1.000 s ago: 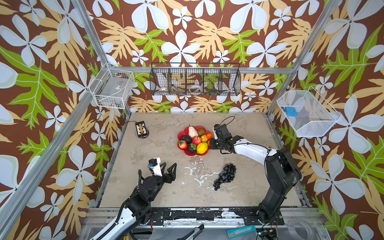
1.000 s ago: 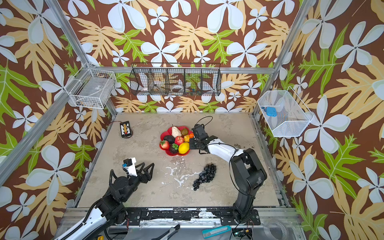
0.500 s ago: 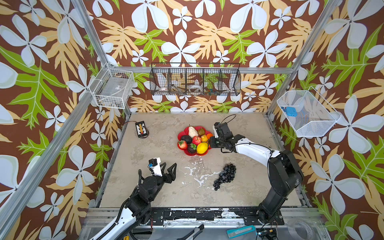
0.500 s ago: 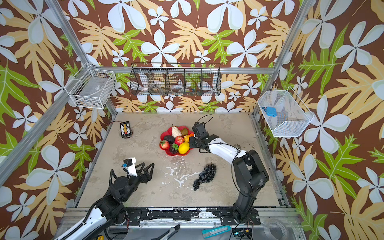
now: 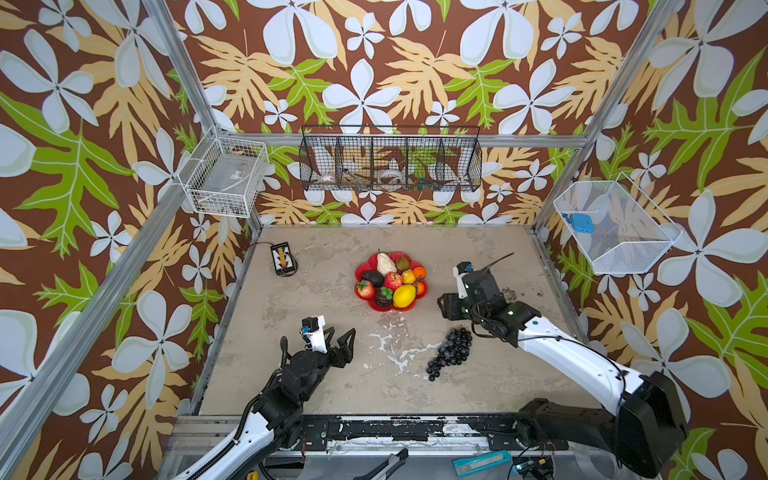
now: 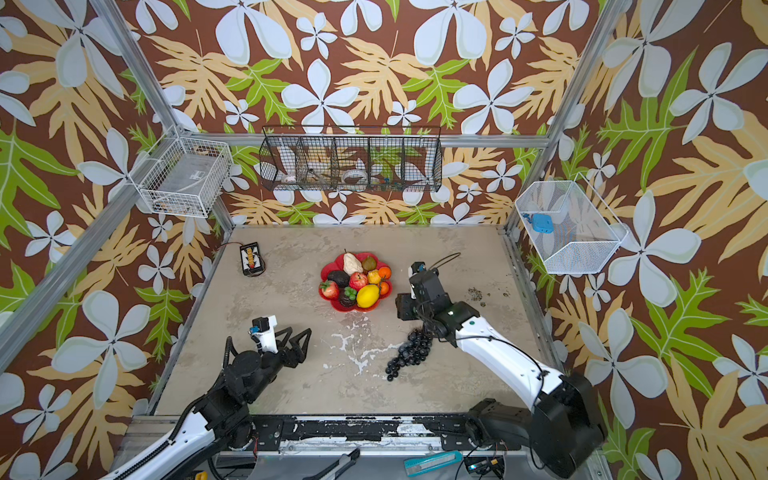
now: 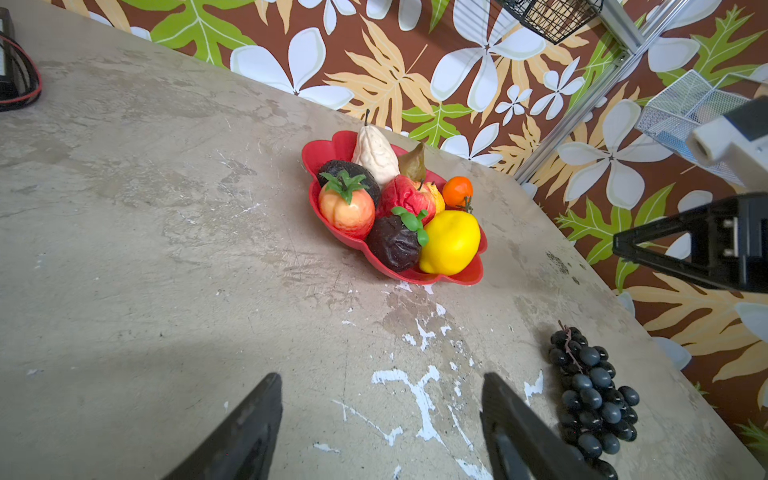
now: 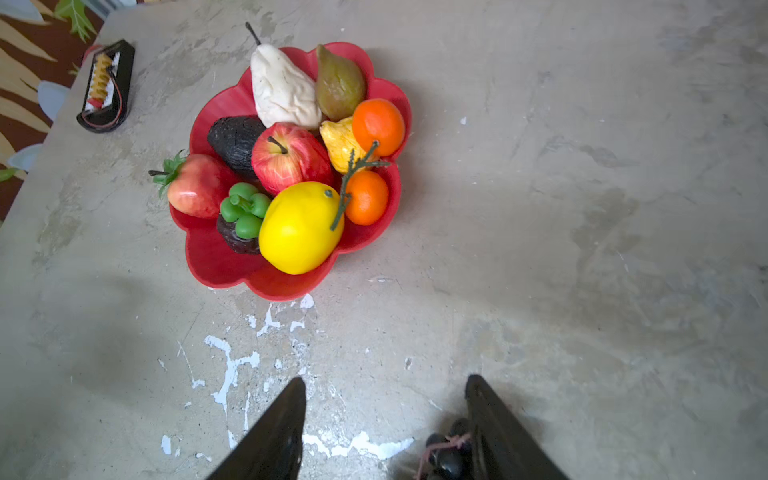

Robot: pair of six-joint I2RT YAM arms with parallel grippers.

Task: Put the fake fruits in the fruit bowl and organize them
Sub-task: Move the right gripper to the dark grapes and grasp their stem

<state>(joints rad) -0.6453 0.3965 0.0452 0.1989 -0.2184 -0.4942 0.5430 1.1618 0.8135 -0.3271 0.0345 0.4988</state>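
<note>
Once its jaws had parted, the right end effector hung released & empty over bare worktop, well clear of the fruit bowl. A sec. before, it had been clenched right at the bowl's rim by the small oranges. Judging from that, it let an orange go there, then backed off.

Both oranges sat inside the rim next to the lemon, a green sprig lying by them. The apple, beige pear, strawberry & avocado were packed alongside. The bowl itself hadn't shifted.

Just beside the right end effector lay the black grape bunch, on the worktop & outside the bowl. It was the only fruit left out in both top views, so prob. the next pick. The bowl looked near full, so the grapes would likely need draping on top or over the bare near lobe, w/ some risk of nudging the lemon out.

The left end effector hadn't moved: jaws wide, nothing btwn them, low over the worktop, apart from the bowl & grapes.
</note>
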